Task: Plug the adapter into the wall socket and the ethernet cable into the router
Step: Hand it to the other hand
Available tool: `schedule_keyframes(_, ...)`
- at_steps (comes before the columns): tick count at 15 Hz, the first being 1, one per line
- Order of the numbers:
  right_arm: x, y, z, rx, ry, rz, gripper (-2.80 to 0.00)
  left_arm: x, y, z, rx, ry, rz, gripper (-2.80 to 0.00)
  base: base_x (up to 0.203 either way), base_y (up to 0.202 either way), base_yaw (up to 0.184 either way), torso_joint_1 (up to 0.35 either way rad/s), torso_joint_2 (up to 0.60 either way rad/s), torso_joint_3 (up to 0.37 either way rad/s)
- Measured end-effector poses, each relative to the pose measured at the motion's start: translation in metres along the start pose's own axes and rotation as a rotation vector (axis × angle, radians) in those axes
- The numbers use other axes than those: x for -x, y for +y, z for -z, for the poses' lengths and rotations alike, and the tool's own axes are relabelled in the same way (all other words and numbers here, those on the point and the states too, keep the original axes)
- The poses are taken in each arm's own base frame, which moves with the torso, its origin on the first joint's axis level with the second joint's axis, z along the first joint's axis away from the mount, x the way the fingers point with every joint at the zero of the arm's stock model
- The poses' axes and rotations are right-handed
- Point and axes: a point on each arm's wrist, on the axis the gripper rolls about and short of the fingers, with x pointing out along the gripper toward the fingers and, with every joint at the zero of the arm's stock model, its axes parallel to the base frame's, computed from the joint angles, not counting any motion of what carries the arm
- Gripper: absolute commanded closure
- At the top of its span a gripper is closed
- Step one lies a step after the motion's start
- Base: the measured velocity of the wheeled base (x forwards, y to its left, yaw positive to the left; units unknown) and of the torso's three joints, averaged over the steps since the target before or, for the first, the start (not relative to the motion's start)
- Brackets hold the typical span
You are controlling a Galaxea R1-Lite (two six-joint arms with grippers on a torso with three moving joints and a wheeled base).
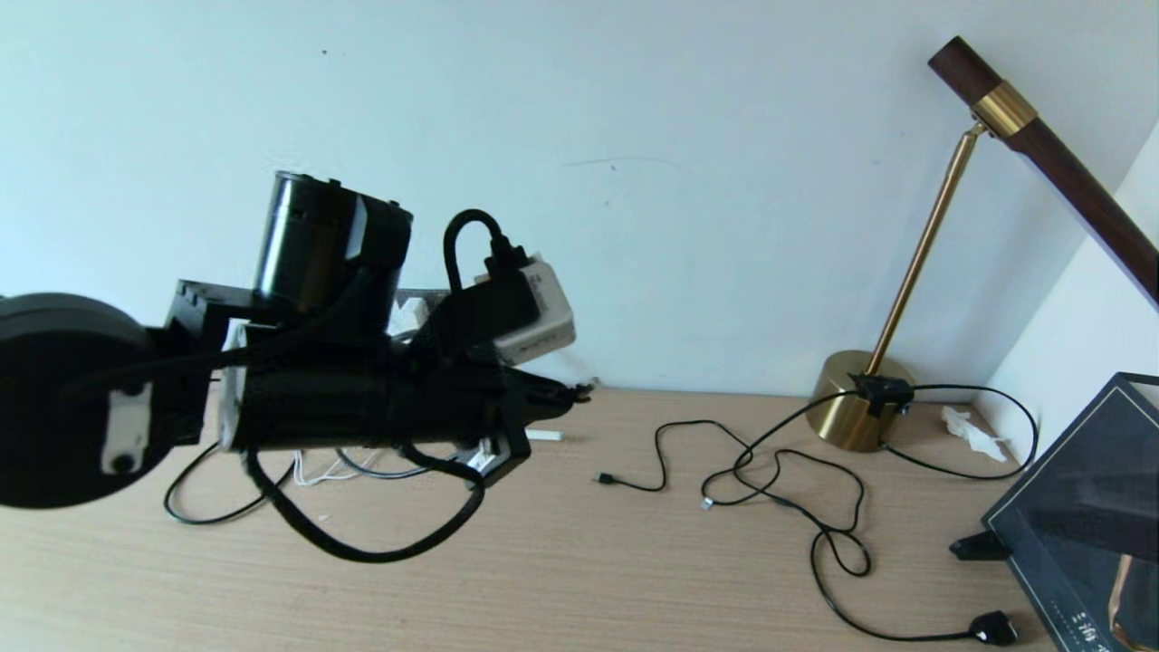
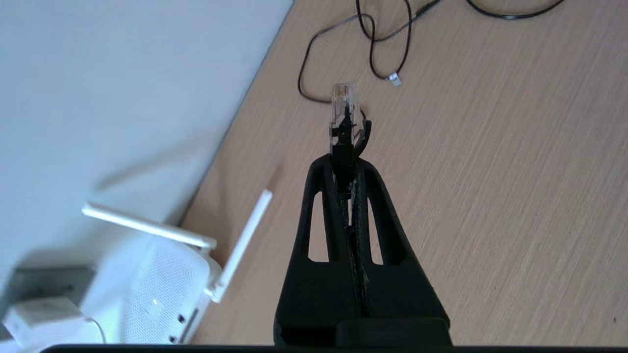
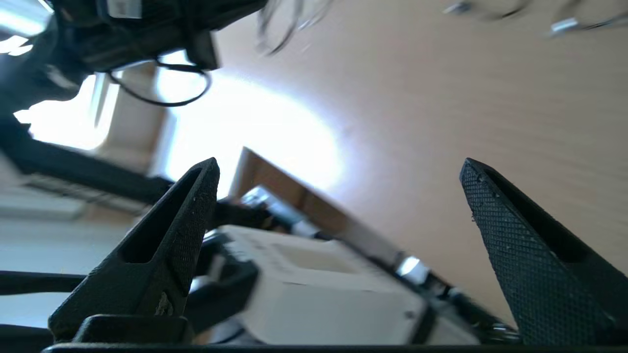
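- The left gripper (image 2: 346, 164) has its jaws pressed fully together on the thick black ethernet cable (image 2: 343, 142), just behind its small clear plastic plug (image 2: 342, 100). The plug sticks out past the fingertips.
- The gripper holds the plug in the air above the pale wood-grain counter (image 2: 490, 196). It is near the flat white plastic router with slim white stick antennas (image 2: 162, 289), but apart from it and not pointing at it.
- The cable has been picked up, then, but not inserted. The dark ports along the router's edge (image 2: 179, 323) appear empty as far as the left wrist view shows.
- The small white rounded adapter cube (image 2: 39, 318), with its thin white cord, sits at the foot of the pale wall, right against the dark grey wall socket plate (image 2: 49, 282). It looks plugged in, so that half of the task is probably done. How deep it is seated cannot be confirmed from this angle.
- The right gripper (image 3: 338, 166) has its jaws spread wide and holds nothing. It is moving and seems to have a part in the current step.
- My judgement is that the remaining work is to swing the plug round to face the router's ports, line it up and push it home.
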Motion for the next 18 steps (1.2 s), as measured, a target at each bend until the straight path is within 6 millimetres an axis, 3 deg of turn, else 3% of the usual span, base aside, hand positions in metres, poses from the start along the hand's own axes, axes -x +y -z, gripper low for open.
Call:
schedule_keyframes(2, -0.024, -0.005, -0.020, -0.017, 0.045, -0.053, -2.80, -0.009, -0.006, -0.011, -0.026, -0.017, 0.019, 0.00, 0.000, 0.000, 0.000, 0.000, 0.00, 0.000)
schedule_keyframes(6, -0.061, -0.017, -0.037, -0.016, 0.102, -0.091, -2.80, -0.030, -0.024, -0.033, -0.075, -0.032, 0.042, 0.00, 0.000, 0.000, 0.000, 0.000, 0.00, 0.000)
schedule_keyframes(12, -0.086, -0.027, -0.046, -0.001, 0.118, -0.112, -2.80, -0.052, -0.052, -0.062, -0.142, -0.060, 0.091, 0.00, 0.000, 0.000, 0.000, 0.000, 0.00, 0.000)
schedule_keyframes(18, -0.106, -0.030, -0.047, 0.012, 0.151, -0.138, -2.80, -0.058, -0.066, -0.071, -0.163, -0.072, 0.114, 0.00, 0.000, 0.000, 0.000, 0.000, 0.00, 0.000)
